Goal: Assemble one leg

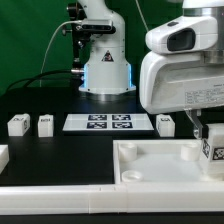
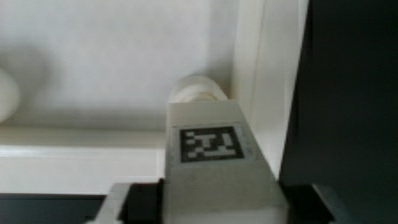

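Note:
My gripper [image 1: 205, 132] is shut on one leg [image 1: 213, 150], a small white peg with a black-and-white marker on its side. It holds the leg upright over the near right corner of the large white tray-like piece [image 1: 150, 168]. In the wrist view the leg [image 2: 210, 130] sits between the dark fingers [image 2: 143, 205] of the gripper [image 2: 217, 205]. Its tip points at the tray's inner corner by the rim [image 2: 258, 60]. I cannot tell whether the tip touches the tray. Three other legs stand on the black table: two on the exterior view's left [image 1: 17, 124] [image 1: 45, 124] and one [image 1: 166, 123] behind the tray.
The marker board [image 1: 108, 122] lies on the table in front of the robot base [image 1: 106, 70]. Another white part [image 1: 3, 155] shows at the exterior view's left edge. A round socket [image 2: 9, 95] of the tray shows in the wrist view.

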{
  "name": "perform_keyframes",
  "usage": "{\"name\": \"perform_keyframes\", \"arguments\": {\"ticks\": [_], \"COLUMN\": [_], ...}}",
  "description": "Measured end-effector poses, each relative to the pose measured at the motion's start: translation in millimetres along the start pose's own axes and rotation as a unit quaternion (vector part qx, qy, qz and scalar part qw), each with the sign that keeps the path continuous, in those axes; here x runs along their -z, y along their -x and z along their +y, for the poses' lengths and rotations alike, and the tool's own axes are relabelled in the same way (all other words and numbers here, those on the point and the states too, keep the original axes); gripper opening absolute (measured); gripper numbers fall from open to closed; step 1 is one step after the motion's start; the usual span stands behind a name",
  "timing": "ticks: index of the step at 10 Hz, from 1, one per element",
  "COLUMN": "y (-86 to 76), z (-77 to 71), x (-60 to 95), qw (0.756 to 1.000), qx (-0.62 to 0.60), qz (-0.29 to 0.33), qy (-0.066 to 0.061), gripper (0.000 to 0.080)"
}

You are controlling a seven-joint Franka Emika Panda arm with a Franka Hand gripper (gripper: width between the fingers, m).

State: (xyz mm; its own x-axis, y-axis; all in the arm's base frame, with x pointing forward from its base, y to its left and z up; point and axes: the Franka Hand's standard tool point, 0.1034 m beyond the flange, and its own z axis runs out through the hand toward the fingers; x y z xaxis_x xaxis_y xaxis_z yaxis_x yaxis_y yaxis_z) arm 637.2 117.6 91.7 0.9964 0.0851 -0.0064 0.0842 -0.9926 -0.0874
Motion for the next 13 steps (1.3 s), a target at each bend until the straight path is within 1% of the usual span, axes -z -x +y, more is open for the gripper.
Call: {"name": "perform_keyframes", "arguments": {"ticks": [4, 5, 7, 8, 9, 10, 11, 13], "y": [0.0, 0.0, -0.1, -0.3, 0.8, 2.1, 3.2, 4.5], "z": [0.0, 0.2, 0.6, 1.3, 2.3, 2.5, 0.8, -4.0], "x": [0.1, 0.1, 0.1, 0.0, -0.1, 0.0, -0.3, -1.5], "qw": [1.0, 0.994, 0.983, 0.968, 0.953, 0.921, 0.886, 0.821], "qx": [-0.031, -0.107, -0.186, -0.253, -0.304, -0.388, -0.464, -0.571], "qz": [0.0, 0.0, -0.001, 0.0, 0.005, 0.008, 0.007, 0.007], "qy": [-0.004, -0.004, -0.005, -0.005, -0.01, -0.015, -0.013, -0.009], "gripper": [0.0294, 0.0294, 0.0294, 0.0295, 0.0295, 0.0295, 0.0295, 0.0295]}}
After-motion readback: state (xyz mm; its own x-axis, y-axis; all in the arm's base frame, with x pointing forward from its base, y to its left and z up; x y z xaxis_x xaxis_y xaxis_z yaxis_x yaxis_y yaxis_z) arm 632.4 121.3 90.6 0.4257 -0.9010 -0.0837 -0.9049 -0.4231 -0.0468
